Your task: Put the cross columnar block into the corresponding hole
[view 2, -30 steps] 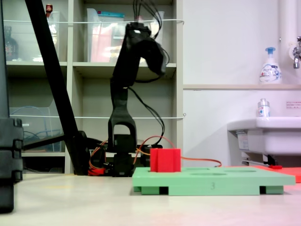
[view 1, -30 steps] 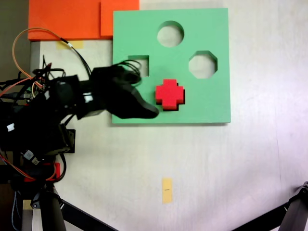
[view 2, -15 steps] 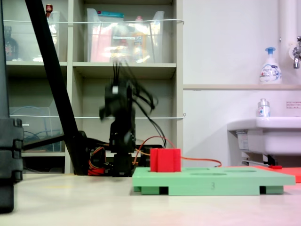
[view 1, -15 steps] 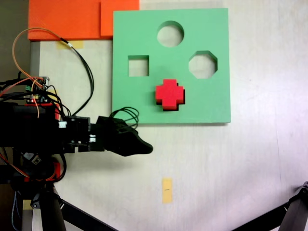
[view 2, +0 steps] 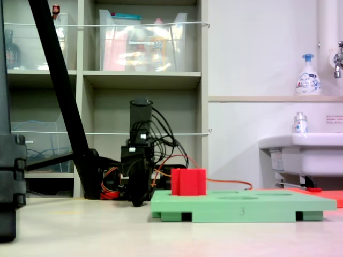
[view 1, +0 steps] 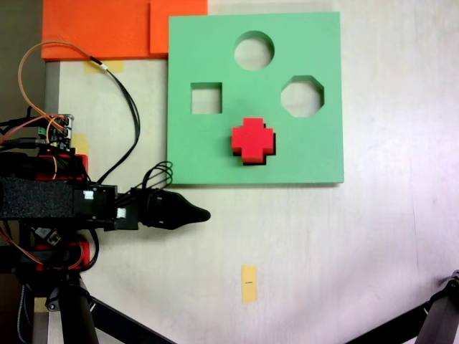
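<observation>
since half a second ago we note the arm has folded lower and pulled back; in a fixed view from above, the gripper [view 1: 203,213] now points steeply down over bare table, off the lower left corner of the green foam board [view 1: 315,154], where earlier it was raised and angled nearer the board. its dark tip comes to a single point from above and looks narrow in the low side view [view 2: 138,201], so we cannot tell whether the claw is together or apart; it holds nothing we can see. working near to far in the low view: bare tabletop [view 2: 80,230], then the board's front edge [view 2: 241,212], with the cross columnar block [view 2: 188,182] standing upright out of it, most of its height above the surface. from above, the block [view 1: 252,140] sits in the corresponding hole [view 1: 245,159], a thin dark margin showing along its lower edge. the square cut-out [view 1: 206,98], octagonal cut-out [view 1: 302,97] and round cut-out [view 1: 254,50] lie open. a yellow sticker [view 1: 248,284] lies on the table well apart from the board. beyond the arm stand shelves [view 2: 142,80] and, at right, a sink [view 2: 300,152].
</observation>
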